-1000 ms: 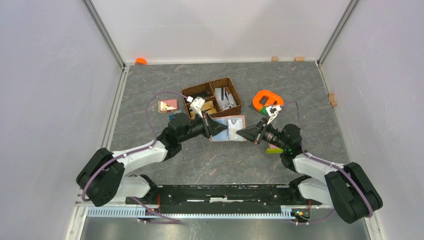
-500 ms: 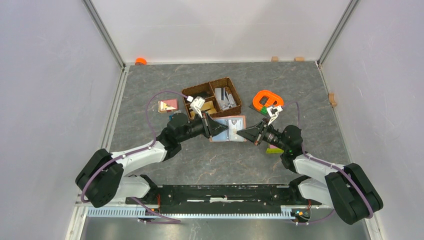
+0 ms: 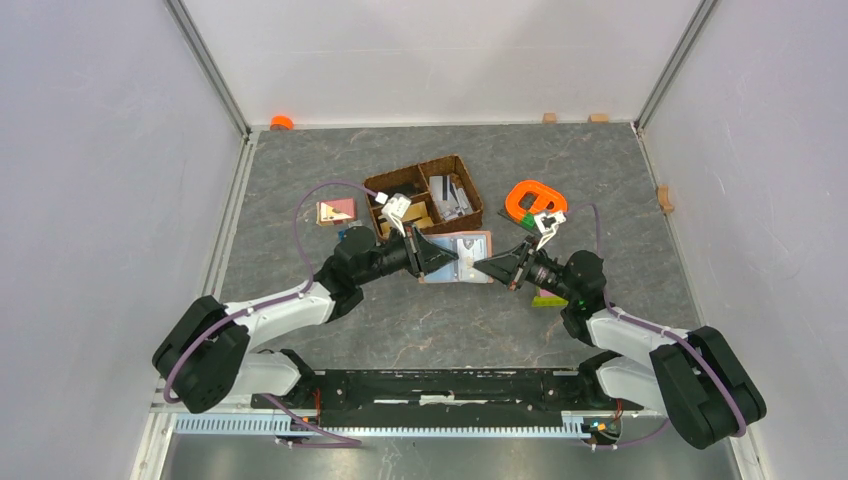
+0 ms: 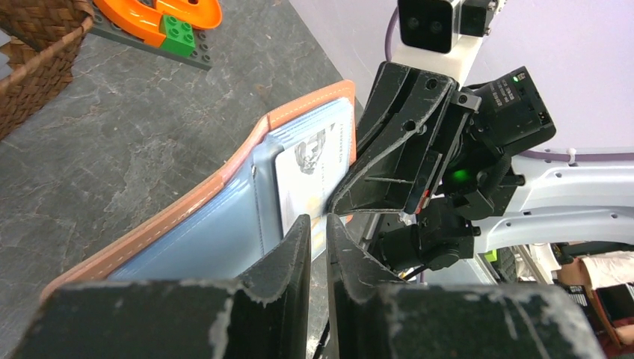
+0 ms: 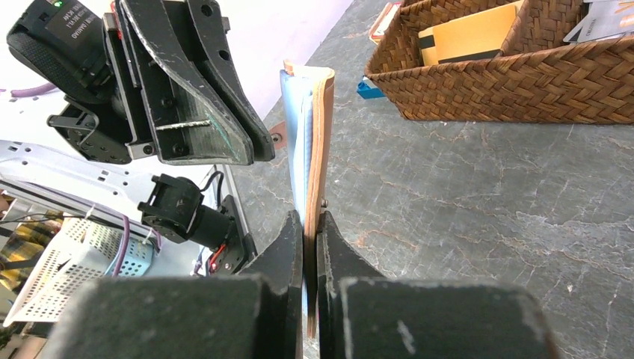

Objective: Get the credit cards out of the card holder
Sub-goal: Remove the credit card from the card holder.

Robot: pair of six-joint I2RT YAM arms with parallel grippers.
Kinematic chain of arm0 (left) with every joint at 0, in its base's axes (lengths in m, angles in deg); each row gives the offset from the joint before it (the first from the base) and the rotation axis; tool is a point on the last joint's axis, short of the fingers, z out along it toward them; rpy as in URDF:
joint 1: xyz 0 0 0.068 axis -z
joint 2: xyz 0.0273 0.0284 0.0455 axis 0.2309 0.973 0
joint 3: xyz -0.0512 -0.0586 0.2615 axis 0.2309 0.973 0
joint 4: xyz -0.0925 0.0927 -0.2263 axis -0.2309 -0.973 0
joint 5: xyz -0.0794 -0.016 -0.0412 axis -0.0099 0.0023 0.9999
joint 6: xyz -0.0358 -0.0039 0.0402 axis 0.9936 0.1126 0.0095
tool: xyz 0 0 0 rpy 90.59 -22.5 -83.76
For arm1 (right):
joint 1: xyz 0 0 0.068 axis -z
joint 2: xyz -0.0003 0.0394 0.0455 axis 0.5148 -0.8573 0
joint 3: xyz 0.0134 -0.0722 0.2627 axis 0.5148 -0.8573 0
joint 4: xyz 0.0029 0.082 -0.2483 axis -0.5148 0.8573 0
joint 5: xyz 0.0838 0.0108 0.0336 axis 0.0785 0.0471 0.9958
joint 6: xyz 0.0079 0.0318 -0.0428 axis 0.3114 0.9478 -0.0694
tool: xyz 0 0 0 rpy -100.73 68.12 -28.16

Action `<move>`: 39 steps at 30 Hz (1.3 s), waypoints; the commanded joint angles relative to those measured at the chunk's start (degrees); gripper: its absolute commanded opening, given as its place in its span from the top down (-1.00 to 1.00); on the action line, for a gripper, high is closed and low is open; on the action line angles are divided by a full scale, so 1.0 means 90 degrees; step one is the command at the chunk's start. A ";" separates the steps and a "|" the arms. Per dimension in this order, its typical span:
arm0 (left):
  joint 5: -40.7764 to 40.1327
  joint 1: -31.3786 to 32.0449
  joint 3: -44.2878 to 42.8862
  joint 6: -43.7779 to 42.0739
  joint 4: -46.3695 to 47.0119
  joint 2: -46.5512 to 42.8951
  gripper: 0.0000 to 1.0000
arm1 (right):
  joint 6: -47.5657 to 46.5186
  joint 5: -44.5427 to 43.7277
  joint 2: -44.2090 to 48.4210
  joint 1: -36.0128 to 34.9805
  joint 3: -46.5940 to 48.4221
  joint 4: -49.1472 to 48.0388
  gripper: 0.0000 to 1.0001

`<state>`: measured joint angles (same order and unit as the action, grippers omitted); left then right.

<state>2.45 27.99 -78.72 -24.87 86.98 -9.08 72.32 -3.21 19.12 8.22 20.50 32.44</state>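
Card holder (image 3: 462, 256) is open and held up off the tabletop (image 3: 560, 160), between the two hands, just in front of the basket (image 5: 508, 90). In the right wrist view it stands on edge, brown cover to the right and pale blue sleeves to the left. In the left wrist view the inner side faces the cam: shiny blue sleeves with a brown stitched rim round them.

One white credit card (image 4: 305, 183) w/ a small grey portrait sits in a sleeve near the far end. Its lower end runs down toward the left fingertips.

Left hand (image 4: 318, 232): fingers drawn to a thin slit w/ a pale strip in it, in line w/ that card, but not gripping it yet.

Right hand (image 5: 310, 221): clamped tight on the brown cover's edge, one finger each side, no gap showing. It comes in from the opp. side and faces the left hand; the tips are near but apart.

Basket is woven, dark brown, divided. Loose grey cards (image 3: 450, 195) lie in its right compartment (top view), a yellow card (image 5: 467, 34) in the other.

Blue block (image 5: 368, 90) is at the basket's near-left corner. Pink-and-tan piece (image 3: 336, 211) lies left of the basket. Orange ring piece (image 3: 530, 195) w/ a green brick (image 4: 178, 37) lies right of the basket.
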 commanded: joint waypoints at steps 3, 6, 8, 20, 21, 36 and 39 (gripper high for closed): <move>0.0421 -0.0004 -0.0039 0.0270 0.0648 0.0200 0.59 | 0.0217 0.0161 0.0153 0.0020 -0.0053 -0.0693 1.00; 0.0514 -0.0004 -0.0077 0.0317 0.0699 0.0301 0.55 | 0.0250 0.0174 0.0148 0.0022 -0.0079 -0.0802 1.00; 0.0537 -0.0004 -0.0088 0.0365 0.0733 0.0355 0.55 | 0.0316 0.0217 0.0119 0.0024 -0.0092 -0.0909 1.00; 0.0140 -0.0005 -0.0305 0.0201 -0.0099 0.0463 0.44 | 0.0374 0.0255 0.0082 0.0057 -0.0110 -0.1018 1.00; 0.0151 -0.0004 -0.0320 0.0202 -0.0101 0.0483 0.44 | 0.0374 0.0255 0.0076 0.0062 -0.0110 -0.1018 1.00; 0.1298 -0.0004 -0.0121 0.0571 0.1505 0.0519 0.59 | 0.0419 0.0287 -0.0242 0.0073 -0.0080 -0.1067 0.95; 0.1428 -0.0001 -0.0145 0.0643 0.1651 0.0589 0.61 | 0.0413 0.0316 -0.0325 0.0068 -0.0071 -0.1096 0.93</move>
<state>8.87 26.83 -79.15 -22.12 93.23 -3.59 75.97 -1.97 17.55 9.38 19.49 24.96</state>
